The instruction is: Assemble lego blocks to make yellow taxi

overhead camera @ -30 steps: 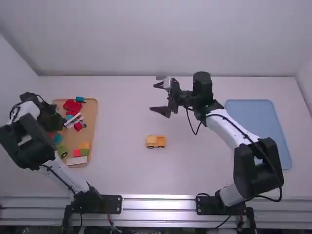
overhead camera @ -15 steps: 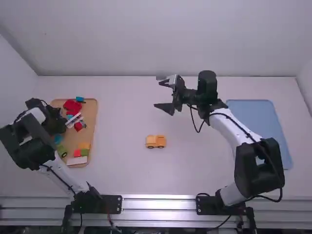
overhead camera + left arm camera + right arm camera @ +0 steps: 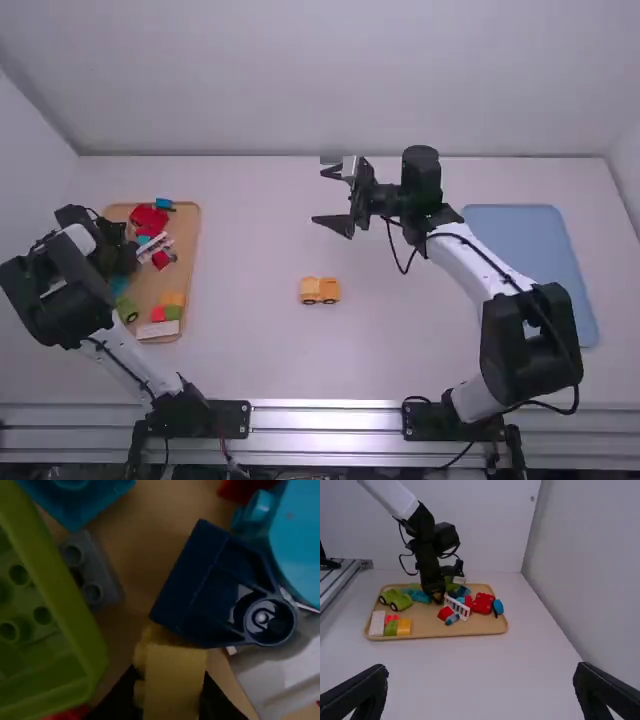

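One white table [image 3: 250,240]; on it, one tan tray [image 3: 186,268] of mixed blocks, left of frame; one small yellow-orange vehicle [image 3: 320,290], just below centre; one blue tray [image 3: 530,260], right of frame.

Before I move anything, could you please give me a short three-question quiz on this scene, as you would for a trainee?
1. Fill in the colour: the left tool grips a ____ block.
2. True or false: the small yellow vehicle stands inside the tan tray.
3. Which is open, with nothing between its fingers: (a) the left tool or (b) the right tool?

Key: 1. Yellow. 2. False; the vehicle stands on the white table, outside the tray. 3. b.
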`<state>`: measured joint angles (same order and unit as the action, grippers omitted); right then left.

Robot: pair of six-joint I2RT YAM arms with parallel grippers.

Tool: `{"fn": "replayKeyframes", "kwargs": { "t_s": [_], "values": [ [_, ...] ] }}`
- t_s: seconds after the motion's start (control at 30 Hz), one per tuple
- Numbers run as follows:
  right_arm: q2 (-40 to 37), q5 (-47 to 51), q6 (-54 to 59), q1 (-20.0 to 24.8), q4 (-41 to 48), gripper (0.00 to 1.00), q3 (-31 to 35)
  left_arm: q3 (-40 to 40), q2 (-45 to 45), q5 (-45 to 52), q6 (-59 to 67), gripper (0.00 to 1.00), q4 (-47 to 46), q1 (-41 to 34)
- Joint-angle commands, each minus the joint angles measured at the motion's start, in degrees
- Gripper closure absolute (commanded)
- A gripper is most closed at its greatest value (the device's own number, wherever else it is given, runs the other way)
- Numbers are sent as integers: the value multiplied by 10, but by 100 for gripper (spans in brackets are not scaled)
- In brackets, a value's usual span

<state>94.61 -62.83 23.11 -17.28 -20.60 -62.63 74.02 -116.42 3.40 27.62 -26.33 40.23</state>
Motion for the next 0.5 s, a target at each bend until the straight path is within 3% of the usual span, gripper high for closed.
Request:
{"fn": "replayKeyframes", "kwargs": {
  "t_s": [0.0,0.13,0.27,0.47],
  "values": [
    [3,-14,3,0,-3,1,-19,14,-4,2,-33,87,-10,3],
    [3,-14,0,-1,-27,1,-19,31,9,2,-82,93,-40,3],
    [3,48,-76,0,-55,1,-20,23,53,2,-118,98,-47,3],
    [3,91,-128,0,-55,1,-20,-70,217,9,-113,98,-11,-12]
  ]
}}
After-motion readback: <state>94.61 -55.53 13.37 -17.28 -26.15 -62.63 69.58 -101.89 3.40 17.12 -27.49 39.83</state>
